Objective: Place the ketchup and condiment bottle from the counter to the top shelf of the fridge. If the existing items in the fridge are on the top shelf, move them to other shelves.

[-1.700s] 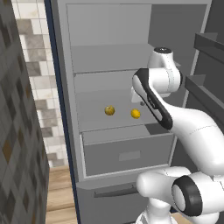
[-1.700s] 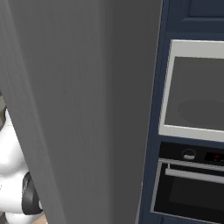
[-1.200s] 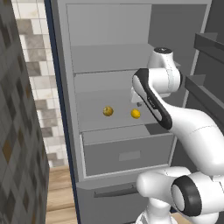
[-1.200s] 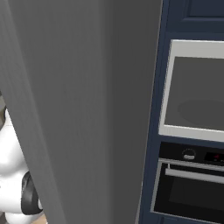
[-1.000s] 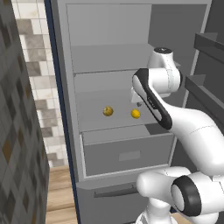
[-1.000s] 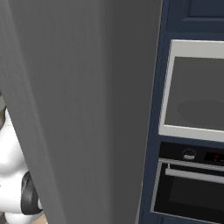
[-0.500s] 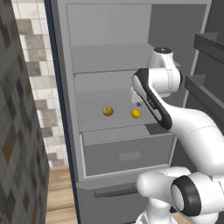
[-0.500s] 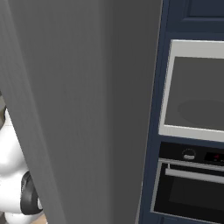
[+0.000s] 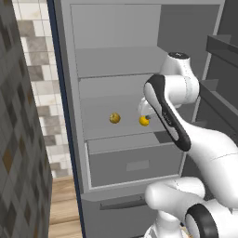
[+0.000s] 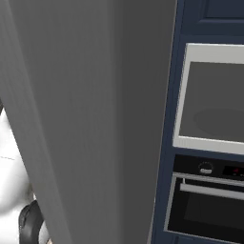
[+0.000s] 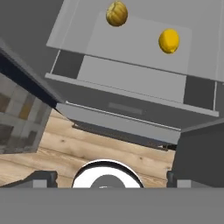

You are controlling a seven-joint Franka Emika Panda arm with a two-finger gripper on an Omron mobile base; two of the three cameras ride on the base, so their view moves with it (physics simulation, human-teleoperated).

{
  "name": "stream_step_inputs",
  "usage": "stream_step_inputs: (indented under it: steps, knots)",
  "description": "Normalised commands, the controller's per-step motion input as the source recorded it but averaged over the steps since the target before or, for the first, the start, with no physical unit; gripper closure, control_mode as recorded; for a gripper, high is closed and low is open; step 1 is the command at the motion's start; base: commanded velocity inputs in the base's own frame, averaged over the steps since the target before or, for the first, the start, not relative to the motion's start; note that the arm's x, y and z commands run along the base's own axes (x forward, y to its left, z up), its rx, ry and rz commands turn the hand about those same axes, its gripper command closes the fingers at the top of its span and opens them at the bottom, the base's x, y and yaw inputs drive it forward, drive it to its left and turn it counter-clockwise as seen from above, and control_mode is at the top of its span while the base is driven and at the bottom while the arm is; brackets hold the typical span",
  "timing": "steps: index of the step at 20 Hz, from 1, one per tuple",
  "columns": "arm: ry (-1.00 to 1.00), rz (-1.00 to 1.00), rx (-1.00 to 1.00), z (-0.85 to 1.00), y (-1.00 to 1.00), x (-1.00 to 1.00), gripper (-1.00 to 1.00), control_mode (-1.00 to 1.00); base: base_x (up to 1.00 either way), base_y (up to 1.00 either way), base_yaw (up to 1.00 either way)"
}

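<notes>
2 fruits (image 9: 115,118) on middle fridge shelf (image 9: 100,128).

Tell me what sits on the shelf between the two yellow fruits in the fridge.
Nothing: bare grey shelf separates the ribbed fruit from the smooth lemon, seen in the hand view and left base view.

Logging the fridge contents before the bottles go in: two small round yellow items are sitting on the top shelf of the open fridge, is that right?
Not quite. The two round items sit on the shelf below; the top shelf has nothing on it. The left base view shows this. The rest holds: there are two, small, round and yellowish, in the open fridge.
</notes>
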Motion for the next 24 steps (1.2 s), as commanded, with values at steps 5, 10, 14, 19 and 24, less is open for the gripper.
stream_step_inputs:
  steps: [5, 10, 14, 19, 24]
  knots:
    - [0.00, 0.11, 0.09, 0.00, 0.12, -0.96, -1.00, -1.00, 0.00, 0.00, 0.00]
    - [0.00, 0.07, 0.07, 0.00, 0.02, -1.00, -1.00, -1.00, 0.00, 0.00, 0.00]
    - [0.00, 0.01, 0.01, 0.00, 0.00, -0.99, -1.00, -1.00, 0.00, 0.00, 0.00]
    - [-0.02, -0.03, 0.00, 0.00, 0.00, -0.92, -1.00, -1.00, 0.00, 0.00, 0.00]
    - [-0.07, -0.17, 0.00, 0.00, 0.00, -0.46, -1.00, -1.00, 0.00, 0.00, 0.00]
